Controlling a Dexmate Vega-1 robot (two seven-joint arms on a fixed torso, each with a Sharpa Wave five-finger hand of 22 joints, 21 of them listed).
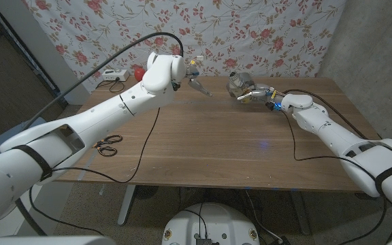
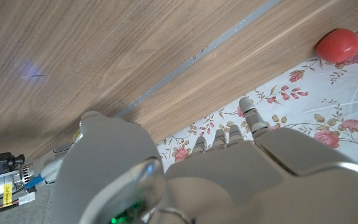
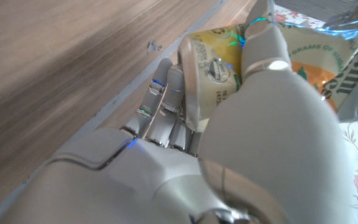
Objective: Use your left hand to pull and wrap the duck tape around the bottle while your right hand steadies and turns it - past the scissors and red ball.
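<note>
Right hand (image 1: pixel 256 94) grips the bottle (image 1: pixel 239 82) near the desk's (image 1: pixel 203 146) far edge.
Left hand (image 1: pixel 197 83) is raised nearby, its grasp unclear; scissors (image 1: pixel 107 143) lie at the left edge.

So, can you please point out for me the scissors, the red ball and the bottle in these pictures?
scissors (image 1: pixel 107 143): head view, on the dark handles by the table's left edge.
red ball (image 2: pixel 337 45): left wrist view, on the middle of the ball.
bottle (image 3: pixel 219 68): right wrist view, on its yellow label, gripped by the right robot hand (image 3: pixel 229 143).
</note>
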